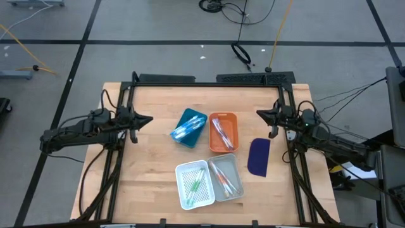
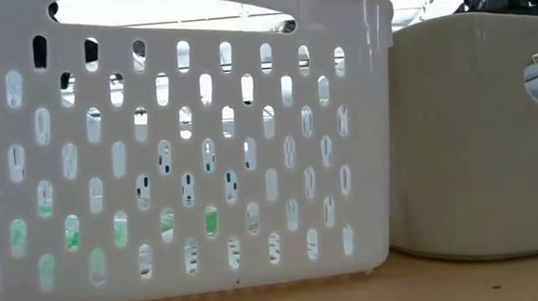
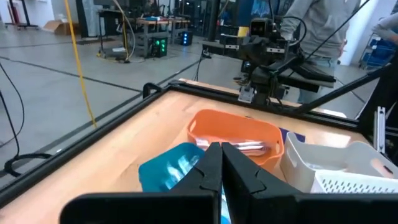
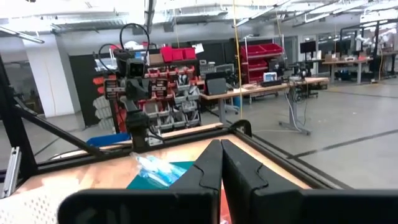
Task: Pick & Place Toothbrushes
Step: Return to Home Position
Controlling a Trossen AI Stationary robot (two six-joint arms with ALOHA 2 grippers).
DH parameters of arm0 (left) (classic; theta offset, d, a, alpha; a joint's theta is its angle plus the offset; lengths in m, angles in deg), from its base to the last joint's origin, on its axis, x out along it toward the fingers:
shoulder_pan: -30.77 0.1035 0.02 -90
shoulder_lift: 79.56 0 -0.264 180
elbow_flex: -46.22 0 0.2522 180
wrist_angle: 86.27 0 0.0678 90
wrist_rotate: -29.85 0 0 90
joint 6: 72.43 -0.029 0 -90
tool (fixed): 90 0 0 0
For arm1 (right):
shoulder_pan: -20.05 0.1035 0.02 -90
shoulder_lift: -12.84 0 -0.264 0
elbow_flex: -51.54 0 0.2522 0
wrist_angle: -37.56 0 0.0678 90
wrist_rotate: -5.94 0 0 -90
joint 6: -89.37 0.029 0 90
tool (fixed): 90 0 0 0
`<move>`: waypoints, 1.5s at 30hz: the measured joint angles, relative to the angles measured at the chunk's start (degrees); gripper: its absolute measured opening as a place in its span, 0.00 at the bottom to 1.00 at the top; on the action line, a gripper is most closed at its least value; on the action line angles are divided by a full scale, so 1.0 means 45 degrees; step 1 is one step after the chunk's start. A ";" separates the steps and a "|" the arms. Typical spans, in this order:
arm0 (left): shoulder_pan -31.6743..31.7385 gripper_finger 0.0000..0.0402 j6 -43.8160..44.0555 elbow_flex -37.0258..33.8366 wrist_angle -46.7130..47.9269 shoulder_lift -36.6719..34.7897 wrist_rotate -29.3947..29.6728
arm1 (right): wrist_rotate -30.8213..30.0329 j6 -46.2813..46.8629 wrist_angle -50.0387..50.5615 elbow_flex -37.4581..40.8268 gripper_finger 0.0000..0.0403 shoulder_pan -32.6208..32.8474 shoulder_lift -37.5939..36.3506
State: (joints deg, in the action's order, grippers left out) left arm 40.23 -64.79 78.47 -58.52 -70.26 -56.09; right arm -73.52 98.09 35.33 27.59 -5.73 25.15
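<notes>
- A grey floor (image 1: 158, 25) crossed by dark lines fills the top of the high view.
- A black cable (image 1: 241, 53) and a yellow cable (image 1: 279, 31) lie on it, upper right of centre.
- Red bins (image 4: 177, 54) sit on shelving at upper centre of the right wrist view, with desks (image 4: 277, 86) at centre right.

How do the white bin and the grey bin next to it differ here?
The white bin has slotted walls; the grey bin has solid walls. The white bin holds green toothbrushes; the grey bin holds orange-accented toothbrushes. Both stand side by side and are similar in size. The left gripper and right gripper, both shut, hang at the sides of the table.
</notes>
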 joint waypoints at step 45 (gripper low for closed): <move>0.0000 0.05 -0.0857 -0.1759 0.1013 -0.1991 -0.0457 | -0.0358 -0.3457 0.1407 0.1692 0.00 -0.0007 -0.0966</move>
State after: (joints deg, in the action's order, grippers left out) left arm 40.23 -68.65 70.55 -53.96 -79.22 -58.15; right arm -75.13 82.54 41.66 35.21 -5.76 20.81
